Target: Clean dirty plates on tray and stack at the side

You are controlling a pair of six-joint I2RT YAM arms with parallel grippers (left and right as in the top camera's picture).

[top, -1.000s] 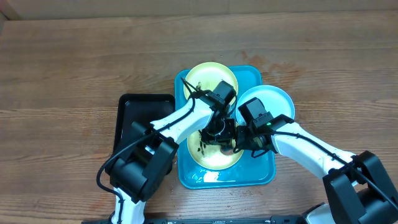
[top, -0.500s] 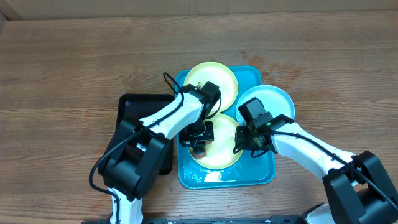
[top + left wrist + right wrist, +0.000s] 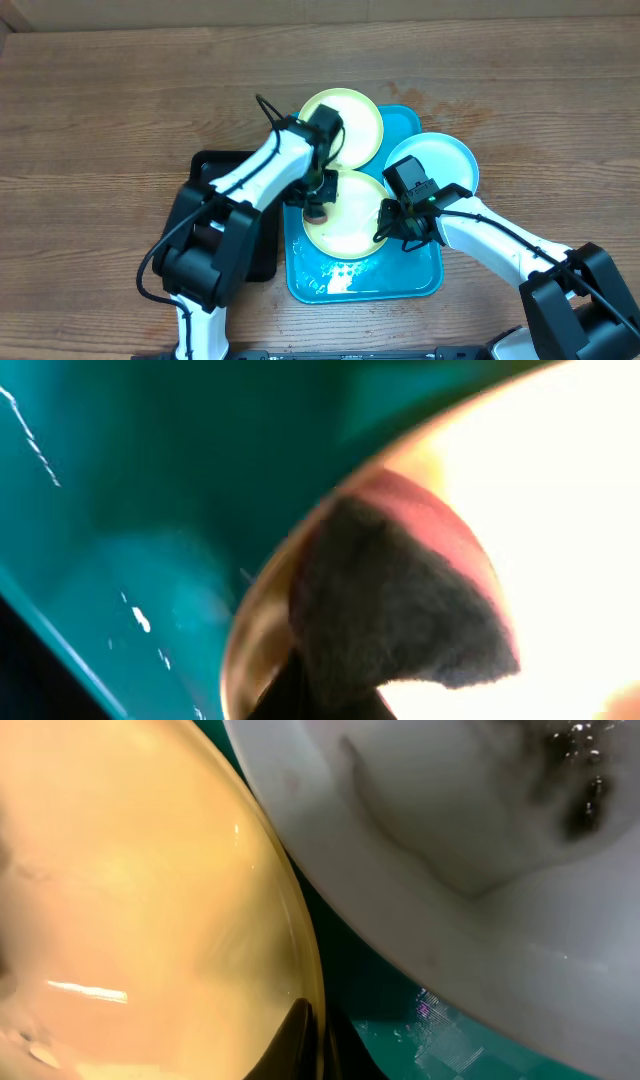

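Seen from above: pairs glossy white link shells with matte black joint housings along the left arm [image 3: 262, 172] and the right arm [image 3: 490, 235] alike. Caps each with a boxy black camera block at the wrist, the left wrist block [image 3: 324, 128] and the right wrist block [image 3: 408, 182]. Trails a thin black cable [image 3: 266, 106] in a loose loop off the left arm's white shell, and runs a second black cable [image 3: 470, 213] along the right arm's white forearm. Thickens toward the table edge into a bulky black left base [image 3: 205, 265] and right base [image 3: 585, 300]. Shows, close up, only dark, blurred slivers of fingers [image 3: 298, 1035].
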